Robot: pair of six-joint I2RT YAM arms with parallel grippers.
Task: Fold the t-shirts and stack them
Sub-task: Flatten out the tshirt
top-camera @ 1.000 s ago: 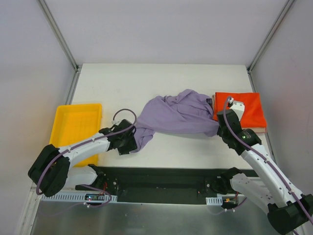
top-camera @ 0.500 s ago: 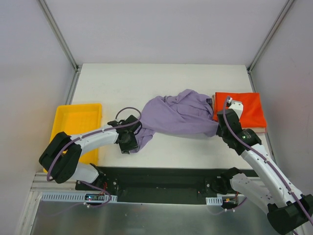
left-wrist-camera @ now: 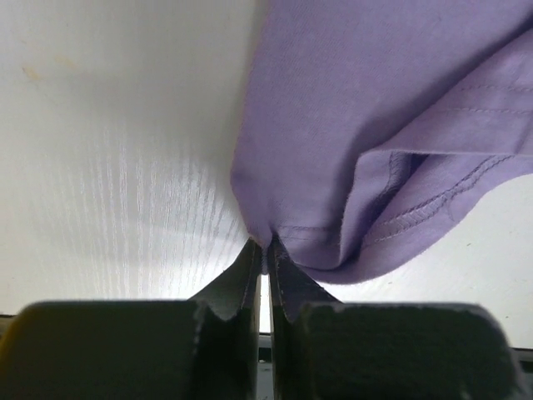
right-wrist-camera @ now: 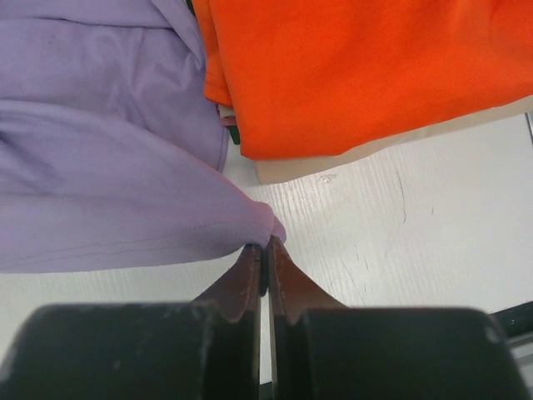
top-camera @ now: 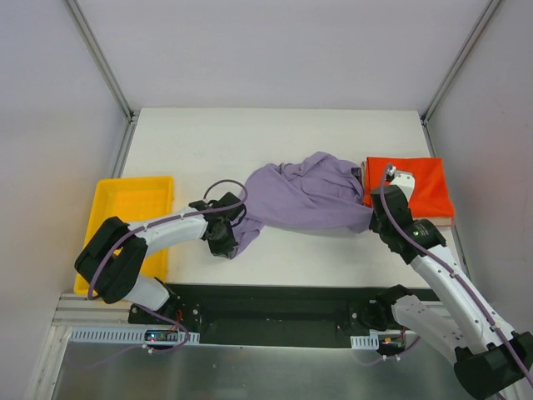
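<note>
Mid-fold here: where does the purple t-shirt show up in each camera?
Top external: purple t-shirt crumpled in the middle of the white table.
Left wrist: fills the upper right, an edge pinched in the left gripper.
Right wrist: fills the left side, a corner pinched in the right gripper.
Shared landmark: the white table, visible in all three views.

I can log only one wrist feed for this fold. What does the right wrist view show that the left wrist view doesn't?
Only the right wrist view: the folded orange shirt on a beige layer, beside the purple shirt. Only the left wrist view: the purple shirt's stitched hem, seen close. Both: a hand, the right hand or the left hand, shut on a pinch of purple shirt, with the white table behind it.
</note>
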